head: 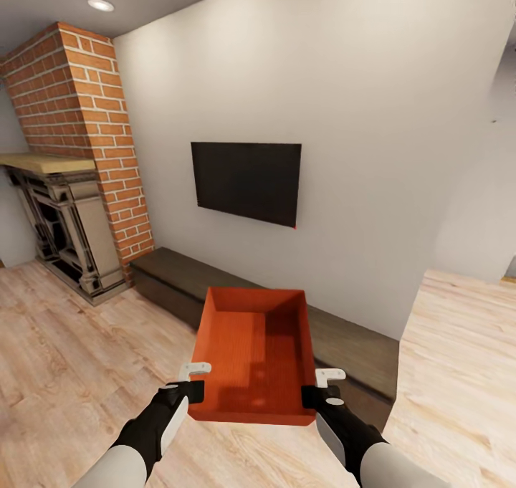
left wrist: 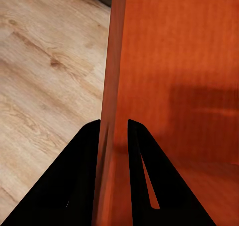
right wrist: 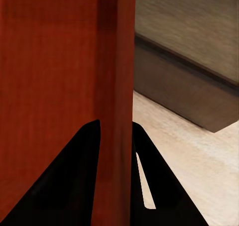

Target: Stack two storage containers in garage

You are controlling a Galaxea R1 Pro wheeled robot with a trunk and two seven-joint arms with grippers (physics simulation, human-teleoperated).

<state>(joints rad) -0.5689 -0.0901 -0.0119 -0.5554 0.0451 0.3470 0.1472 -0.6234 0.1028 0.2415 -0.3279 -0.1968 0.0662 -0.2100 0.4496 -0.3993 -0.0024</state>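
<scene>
I hold one orange-red storage container point(head: 254, 355) in the air in front of me, above the living room's wood-plank floor. It is open-topped and empty. My left gripper point(head: 192, 391) is shut on its left wall near the close corner; in the left wrist view both fingers point(left wrist: 84, 156) straddle that wall of the storage container point(left wrist: 174, 86). On the opposite side my right gripper point(head: 314, 396) is shut on the right wall, whose edge runs between the black fingers point(right wrist: 142, 156) in the right wrist view of the storage container point(right wrist: 59, 61).
A long low dark bench point(head: 337, 341) runs along the cream wall ahead, under a black wall TV point(head: 246, 180). A brick column point(head: 93, 130) and fireplace point(head: 64, 230) stand at the left. Light plank floor point(head: 64, 373) spreads to the left and right.
</scene>
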